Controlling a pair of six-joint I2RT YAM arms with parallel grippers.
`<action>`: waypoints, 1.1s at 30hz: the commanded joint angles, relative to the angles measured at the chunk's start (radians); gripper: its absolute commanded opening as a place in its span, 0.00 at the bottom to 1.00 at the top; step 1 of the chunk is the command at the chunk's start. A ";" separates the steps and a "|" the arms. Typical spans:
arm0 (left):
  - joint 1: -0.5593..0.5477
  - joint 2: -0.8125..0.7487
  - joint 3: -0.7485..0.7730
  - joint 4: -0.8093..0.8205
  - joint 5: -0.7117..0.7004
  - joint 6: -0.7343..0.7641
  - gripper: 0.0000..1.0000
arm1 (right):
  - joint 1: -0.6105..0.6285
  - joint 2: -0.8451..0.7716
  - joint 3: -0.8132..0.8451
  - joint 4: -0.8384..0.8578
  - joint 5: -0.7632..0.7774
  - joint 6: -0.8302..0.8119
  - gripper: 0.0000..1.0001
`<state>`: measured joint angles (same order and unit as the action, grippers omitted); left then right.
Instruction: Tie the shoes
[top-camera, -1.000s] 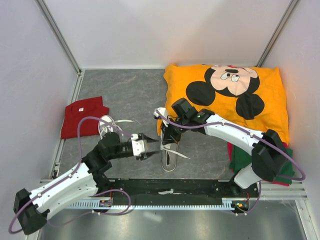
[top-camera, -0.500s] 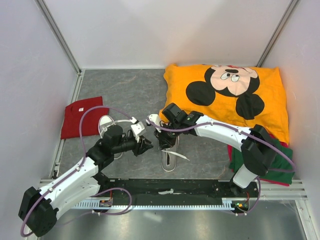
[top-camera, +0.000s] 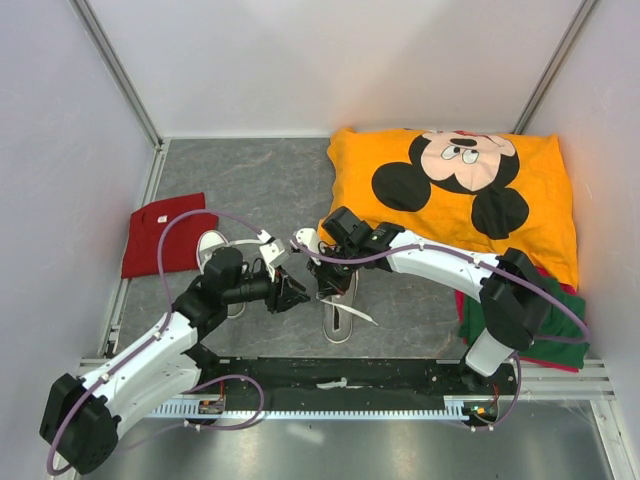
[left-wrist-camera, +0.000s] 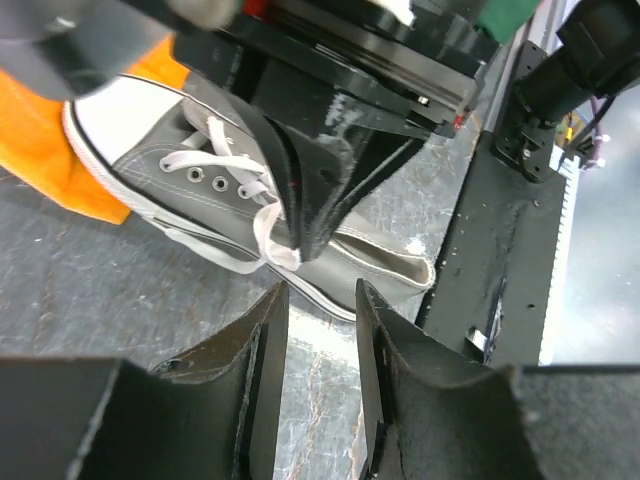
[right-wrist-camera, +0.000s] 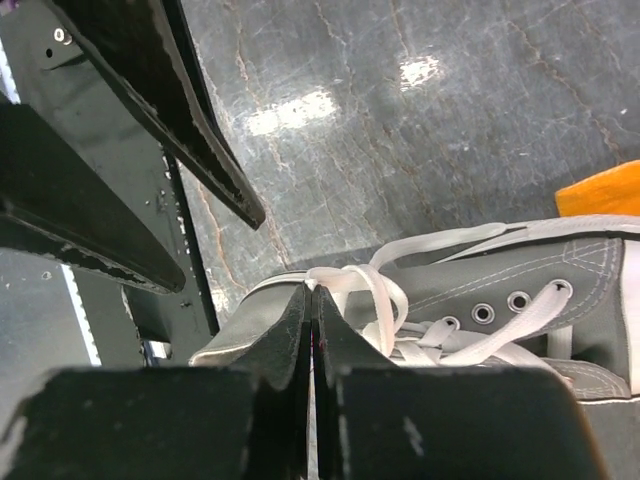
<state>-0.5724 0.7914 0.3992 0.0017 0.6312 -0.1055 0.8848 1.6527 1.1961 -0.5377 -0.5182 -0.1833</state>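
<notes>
One grey shoe (top-camera: 338, 318) lies mid-table with its toe toward the pillow; it also shows in the left wrist view (left-wrist-camera: 170, 150) and the right wrist view (right-wrist-camera: 540, 270). The other shoe (top-camera: 210, 245) lies further left, partly hidden by my left arm. My right gripper (top-camera: 322, 285) (right-wrist-camera: 312, 290) is shut on a white lace (right-wrist-camera: 385, 290) over the shoe's opening. My left gripper (top-camera: 296, 296) (left-wrist-camera: 322, 288) hovers just left of it, open, with only bare floor between its fingers. The pinched lace (left-wrist-camera: 265, 228) hangs in front of it.
An orange Mickey Mouse pillow (top-camera: 470, 190) fills the back right. A red cloth (top-camera: 165, 235) lies at the left, and green and red cloths (top-camera: 480, 315) sit by the right arm's base. A black rail (top-camera: 340, 375) runs along the near edge.
My right gripper has barely moved, still at the shoe's laces. My left arm has swung so its gripper points at the right one, with its jaws narrower than before.
</notes>
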 joint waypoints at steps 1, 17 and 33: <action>0.005 0.037 0.024 0.049 0.068 -0.048 0.40 | -0.001 -0.045 0.027 0.024 0.050 0.005 0.00; 0.003 0.357 0.018 0.320 0.012 -0.309 0.18 | -0.017 -0.157 -0.013 -0.041 0.096 -0.033 0.00; 0.000 0.658 0.066 0.584 0.050 -0.507 0.11 | -0.009 -0.038 -0.013 0.074 -0.022 0.054 0.00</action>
<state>-0.5728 1.4361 0.4213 0.4740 0.6563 -0.5457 0.8703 1.5600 1.1847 -0.5247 -0.4881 -0.1669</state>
